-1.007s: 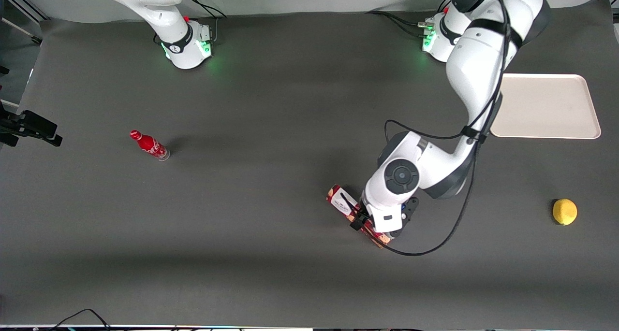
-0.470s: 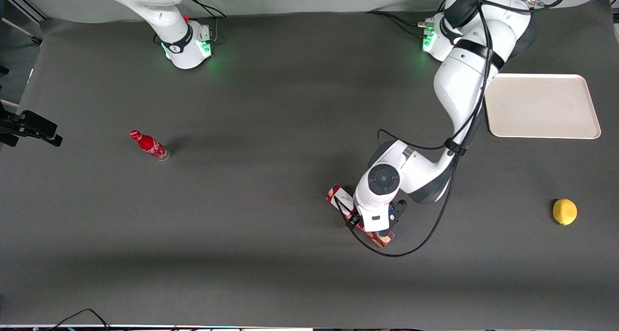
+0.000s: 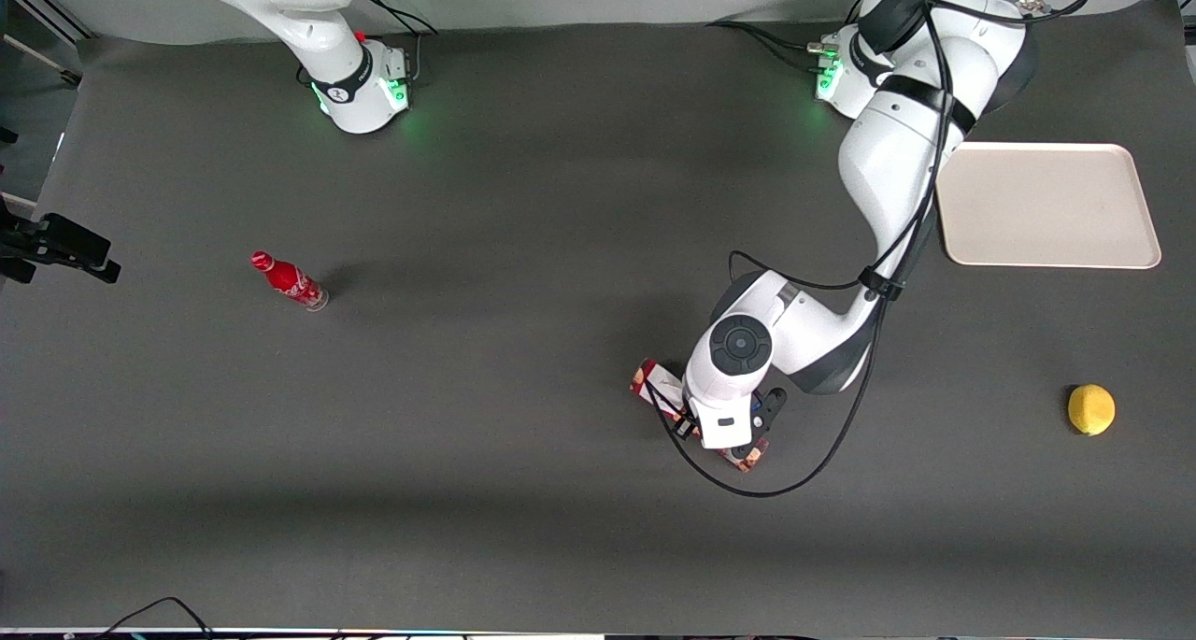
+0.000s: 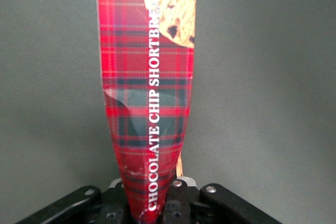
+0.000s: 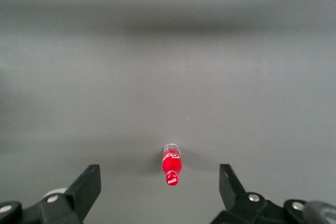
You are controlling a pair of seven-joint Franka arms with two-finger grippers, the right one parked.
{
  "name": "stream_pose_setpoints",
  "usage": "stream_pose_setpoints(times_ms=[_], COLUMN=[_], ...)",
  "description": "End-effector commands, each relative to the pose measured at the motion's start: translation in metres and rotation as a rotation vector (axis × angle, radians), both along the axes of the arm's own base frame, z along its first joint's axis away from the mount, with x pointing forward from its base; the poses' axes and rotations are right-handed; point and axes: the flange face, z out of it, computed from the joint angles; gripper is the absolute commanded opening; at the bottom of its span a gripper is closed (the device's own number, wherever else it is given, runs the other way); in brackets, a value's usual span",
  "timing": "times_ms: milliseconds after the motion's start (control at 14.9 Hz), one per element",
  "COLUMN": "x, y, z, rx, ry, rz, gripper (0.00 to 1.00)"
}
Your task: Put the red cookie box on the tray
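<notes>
The red cookie box (image 3: 654, 382), red plaid with cookie pictures and a white label, lies slantwise under my left arm's wrist, its middle hidden by the wrist. In the left wrist view the box (image 4: 147, 93) runs straight out from between the fingers, which press on its middle. My left gripper (image 3: 721, 437) (image 4: 153, 203) is shut on the box. The cream-beige tray (image 3: 1046, 248) lies toward the working arm's end of the table, farther from the front camera than the box, with nothing on it.
A yellow lemon (image 3: 1091, 408) lies near the working arm's end, nearer the front camera than the tray. A small red bottle (image 3: 290, 282) stands toward the parked arm's end; it also shows in the right wrist view (image 5: 171, 166). A black cable loops beside the box.
The wrist has come down over the box, the arm uncovering the tray's edge. The box shows about as long under the wrist as before.
</notes>
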Motion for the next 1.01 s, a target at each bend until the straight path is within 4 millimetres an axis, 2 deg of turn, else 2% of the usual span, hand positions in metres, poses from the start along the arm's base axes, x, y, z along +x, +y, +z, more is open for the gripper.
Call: stream_pose_setpoints(times_ms=[0,201,336,470,672,806,940], x=[0.001,0.002,-0.001,-0.013,-0.034,-0.050,-0.068], y=[0.006,0.028,0.050,0.081,0.142,0.188,0.247], z=[0.070,0.128,0.194,0.263,0.347,0.388,0.420], rx=[0.050,0.087,0.096,0.084,0.113,0.121,0.121], ry=[-0.006,0.015,0.044,0.113,0.196,0.236,0.290], rz=[0.015,0.014,-0.018,-0.113,-0.288,-0.412,-0.563], gripper=[0.00,0.00,0.00,0.00,0.00,0.00,0.00])
